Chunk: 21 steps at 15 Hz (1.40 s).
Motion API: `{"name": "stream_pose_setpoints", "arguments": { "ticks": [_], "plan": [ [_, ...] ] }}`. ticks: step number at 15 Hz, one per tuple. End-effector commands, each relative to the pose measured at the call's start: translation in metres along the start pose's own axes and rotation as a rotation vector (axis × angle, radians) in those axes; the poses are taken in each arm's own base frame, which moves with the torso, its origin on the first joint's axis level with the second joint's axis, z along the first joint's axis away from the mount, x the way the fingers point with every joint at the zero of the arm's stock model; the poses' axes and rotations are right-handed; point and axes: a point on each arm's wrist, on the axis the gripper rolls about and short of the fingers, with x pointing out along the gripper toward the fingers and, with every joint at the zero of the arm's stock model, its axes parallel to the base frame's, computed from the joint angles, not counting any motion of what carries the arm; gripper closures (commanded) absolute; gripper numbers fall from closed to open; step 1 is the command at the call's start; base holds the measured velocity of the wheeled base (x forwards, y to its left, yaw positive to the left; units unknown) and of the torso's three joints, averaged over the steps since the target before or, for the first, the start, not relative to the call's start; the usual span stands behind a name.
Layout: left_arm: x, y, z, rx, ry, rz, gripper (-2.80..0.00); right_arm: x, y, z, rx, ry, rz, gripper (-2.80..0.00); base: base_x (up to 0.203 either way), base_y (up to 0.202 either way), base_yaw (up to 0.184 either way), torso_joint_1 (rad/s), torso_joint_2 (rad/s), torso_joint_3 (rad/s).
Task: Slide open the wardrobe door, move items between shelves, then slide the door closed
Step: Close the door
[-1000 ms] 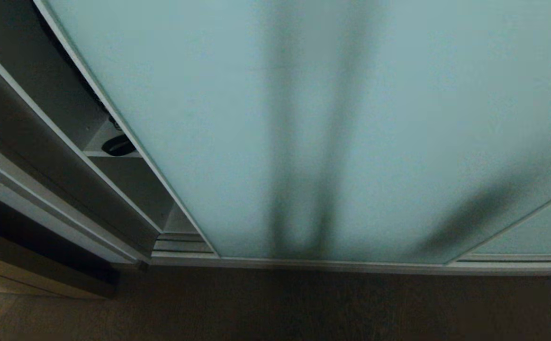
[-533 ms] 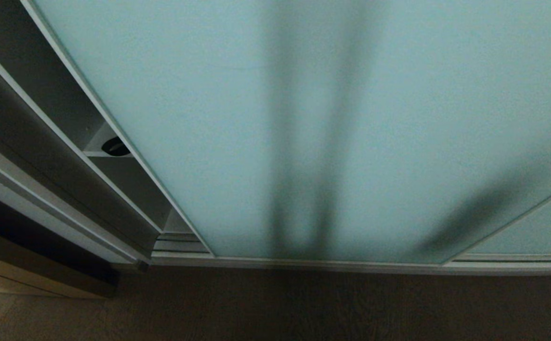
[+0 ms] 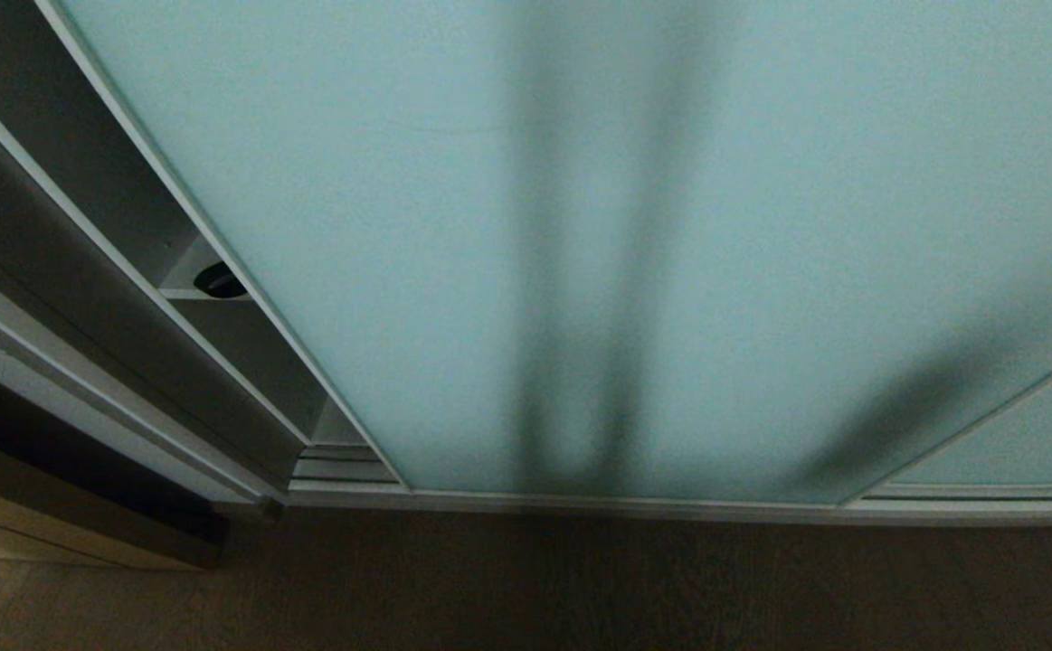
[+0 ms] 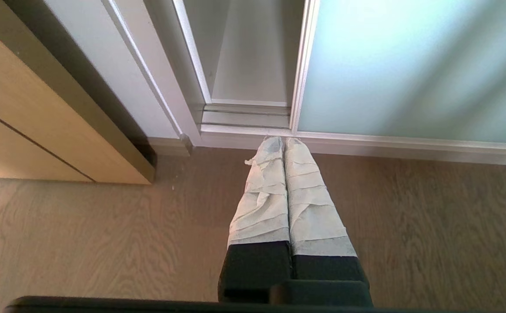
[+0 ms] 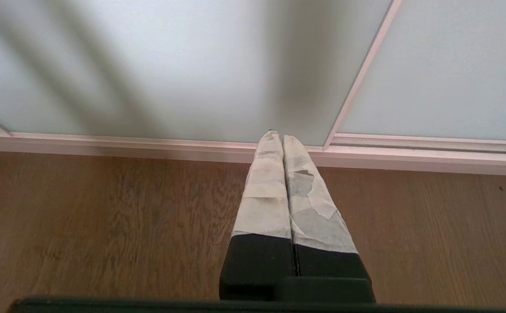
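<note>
The sliding wardrobe door point(image 3: 580, 226), frosted pale blue-green glass in a thin silver frame, fills most of the head view and leaves only a narrow gap at its left edge. In that gap a white-grey shelf point(image 3: 184, 291) shows, with part of a black item point(image 3: 220, 280) lying on it; the rest of the item is hidden behind the door. Neither arm is in the head view. My left gripper point(image 4: 284, 140) hangs shut and empty over the wood floor, just before the gap and the door's left edge point(image 4: 298, 65). My right gripper point(image 5: 278, 135) is shut and empty in front of the door point(image 5: 170, 65).
The greyer twin panel point(image 3: 1014, 443) overlaps behind the door at the right. The ribbed silver floor track point(image 3: 345, 466) runs along the wardrobe's foot. A light wooden cabinet point(image 4: 31, 121) stands left of the wardrobe frame. Brown wood floor point(image 3: 526, 588) lies in front.
The door's left edge has slid slightly left, narrowing the gap and covering more of the black item. Over the last half second it has kept still.
</note>
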Motion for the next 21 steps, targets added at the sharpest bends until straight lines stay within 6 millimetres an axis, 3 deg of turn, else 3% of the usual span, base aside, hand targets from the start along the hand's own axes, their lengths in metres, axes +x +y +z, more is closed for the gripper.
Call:
{"name": "stream_pose_setpoints", "arguments": {
  "ticks": [1, 3, 7, 10, 13, 15, 18, 21],
  "plan": [
    [0.000, 0.000, 0.000, 0.002, 0.003, 0.002, 0.00, 0.000, 0.000, 0.000, 0.000, 0.003, 0.000, 0.00, 0.000, 0.000, 0.000, 0.000, 0.00, 0.000],
    [-0.004, 0.000, 0.015, 0.000, -0.058, -0.006, 0.00, 0.000, 0.000, 0.000, 0.000, 0.004, 0.000, 0.00, 0.000, 0.000, 0.000, 0.000, 0.00, 0.000],
    [-0.022, -0.001, 0.102, 0.009, -0.236, -0.143, 0.00, 0.000, 0.000, 0.000, 0.000, 0.004, 0.000, 0.00, 0.000, 0.000, 0.000, 0.000, 0.00, 0.000],
    [-0.001, -0.002, 0.175, -0.078, -0.288, -0.257, 0.00, 0.000, 0.000, 0.000, 0.000, 0.004, 0.000, 0.00, 0.000, 0.000, 0.000, 0.000, 0.00, 0.000],
    [0.040, -0.003, 0.226, -0.119, -0.394, -0.349, 0.00, 0.000, 0.000, 0.000, 0.000, 0.005, 0.000, 0.00, 0.000, 0.000, 0.000, 0.000, 0.00, 0.000],
    [0.070, -0.003, 0.248, -0.104, -0.504, -0.384, 0.00, 0.000, 0.000, 0.000, 0.000, 0.004, 0.000, 0.00, 0.000, 0.000, 0.000, 0.000, 0.00, 0.000],
    [0.105, -0.003, 0.265, -0.088, -0.651, -0.411, 0.00, 0.000, 0.000, 0.000, 0.000, 0.004, 0.000, 0.00, 0.000, 0.000, 0.000, 0.000, 0.00, 0.000],
    [0.116, -0.008, 0.270, -0.143, -0.696, -0.485, 0.00, 0.000, 0.000, 0.000, 0.000, 0.004, 0.000, 0.00, 0.000, 0.000, 0.000, 0.000, 0.00, 0.000]
  ]
}}
